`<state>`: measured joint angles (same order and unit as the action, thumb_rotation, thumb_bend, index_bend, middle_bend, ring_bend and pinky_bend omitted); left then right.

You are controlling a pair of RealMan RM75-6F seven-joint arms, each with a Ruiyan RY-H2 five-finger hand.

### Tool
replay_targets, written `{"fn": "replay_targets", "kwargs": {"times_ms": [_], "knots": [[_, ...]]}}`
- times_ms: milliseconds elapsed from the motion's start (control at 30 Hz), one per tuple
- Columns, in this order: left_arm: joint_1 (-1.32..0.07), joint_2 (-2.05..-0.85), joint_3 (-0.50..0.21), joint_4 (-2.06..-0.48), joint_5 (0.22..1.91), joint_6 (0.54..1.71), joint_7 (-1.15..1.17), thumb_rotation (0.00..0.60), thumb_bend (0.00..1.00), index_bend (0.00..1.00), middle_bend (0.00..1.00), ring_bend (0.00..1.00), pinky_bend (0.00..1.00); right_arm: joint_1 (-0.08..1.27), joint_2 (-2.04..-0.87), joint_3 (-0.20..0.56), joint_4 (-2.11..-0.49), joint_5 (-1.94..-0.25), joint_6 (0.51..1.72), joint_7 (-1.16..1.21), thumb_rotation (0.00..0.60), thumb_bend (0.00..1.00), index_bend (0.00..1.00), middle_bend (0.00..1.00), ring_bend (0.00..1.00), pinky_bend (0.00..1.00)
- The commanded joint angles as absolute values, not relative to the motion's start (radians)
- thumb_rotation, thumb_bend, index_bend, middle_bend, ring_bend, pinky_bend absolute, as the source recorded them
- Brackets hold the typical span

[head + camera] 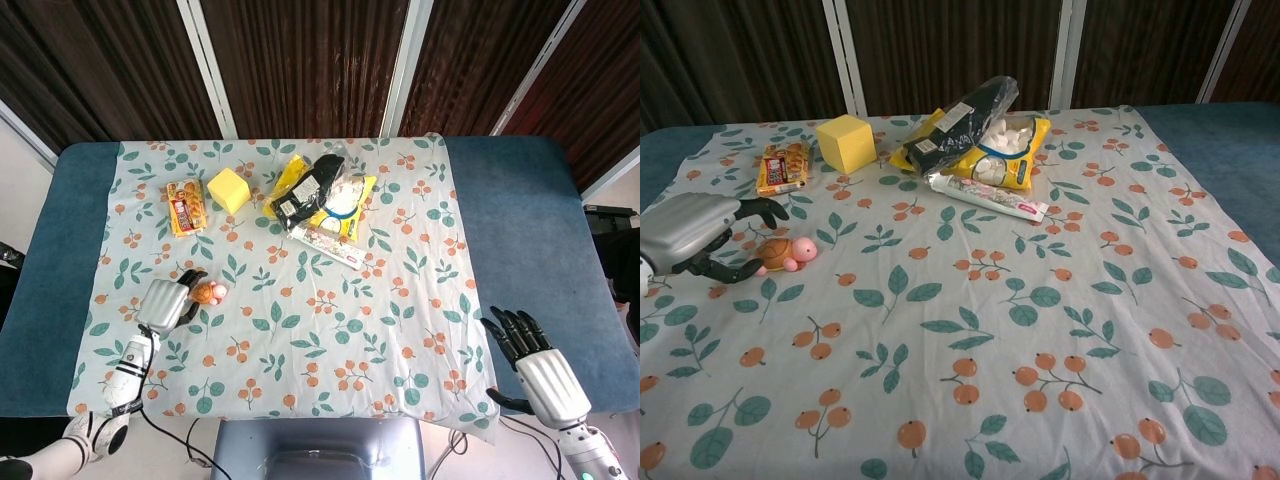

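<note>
Reach stage, seen from beside the table: left hand [167, 303] lies just beside the toy turtle [208, 293], its dark fingers [762, 209] spread and curved around the toy's shell end, holding nothing; the chest view shows fingers above and below the turtle [785, 253], and whether they touch it cannot be told. The turtle sits on the leaf-and-berry tablecloth [330, 340] toward the robot's left, well apart from the snack packet [185, 207], yellow block [228, 189], bagged items [318, 192] and toothpaste tube [327, 244] farther back. Right hand [532, 368] rests at the near right edge, fingers apart and holding nothing, far from every object. By judgement, the step in hand is the approach to a grasp; the next move calls for closing the fingers evenly on the small, rounded shell without nudging it away.
</note>
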<state>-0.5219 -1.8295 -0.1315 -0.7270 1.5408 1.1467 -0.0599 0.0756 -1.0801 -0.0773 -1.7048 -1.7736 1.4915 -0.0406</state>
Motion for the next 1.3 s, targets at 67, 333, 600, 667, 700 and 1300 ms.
{"fn": "replay_targets", "kwargs": {"times_ms": [67, 333, 600, 667, 700, 1300], "knots": [[-0.537, -1.870, -0.121, -0.664, 1.535, 1.151, -0.073, 0.600, 0.39, 0.30, 0.32, 0.92, 1.00, 0.074, -1.077, -0.077, -1.705, -1.775, 1.497, -0.038, 0.600, 0.12, 0.00, 0.00, 0.00, 0.00], [-0.548, -1.906, -0.107, -0.601, 1.529, 1.165, -0.089, 0.600, 0.39, 0.43, 0.42, 0.92, 1.00, 0.072, -1.074, -0.079, -1.707, -1.778, 1.502, -0.035, 0.600, 0.12, 0.00, 0.00, 0.00, 0.00], [-0.549, -1.940, -0.112, -0.545, 1.513, 1.200, -0.095, 0.600, 0.42, 0.80, 0.82, 0.98, 1.00, 0.073, -1.075, -0.079, -1.707, -1.778, 1.501, -0.037, 0.600, 0.12, 0.00, 0.00, 0.00, 0.00], [-0.549, -1.949, -0.112, -0.526, 1.512, 1.211, -0.095, 0.600, 0.43, 0.87, 0.89, 0.99, 1.00, 0.073, -1.074, -0.079, -1.707, -1.778, 1.501, -0.038, 0.600, 0.12, 0.00, 0.00, 0.00, 0.00], [-0.550, -1.953, -0.109, -0.514, 1.512, 1.212, -0.094, 0.600, 0.44, 0.88, 0.90, 0.99, 1.00, 0.072, -1.074, -0.079, -1.708, -1.778, 1.502, -0.038, 0.600, 0.12, 0.00, 0.00, 0.00, 0.00], [-0.548, -1.897, -0.052, -0.591, 1.539, 1.209, -0.099, 0.600, 0.41, 0.02, 0.07, 0.94, 1.00, 0.069, -1.070, -0.083, -1.712, -1.785, 1.509, -0.035, 0.600, 0.12, 0.00, 0.00, 0.00, 0.00]]}}
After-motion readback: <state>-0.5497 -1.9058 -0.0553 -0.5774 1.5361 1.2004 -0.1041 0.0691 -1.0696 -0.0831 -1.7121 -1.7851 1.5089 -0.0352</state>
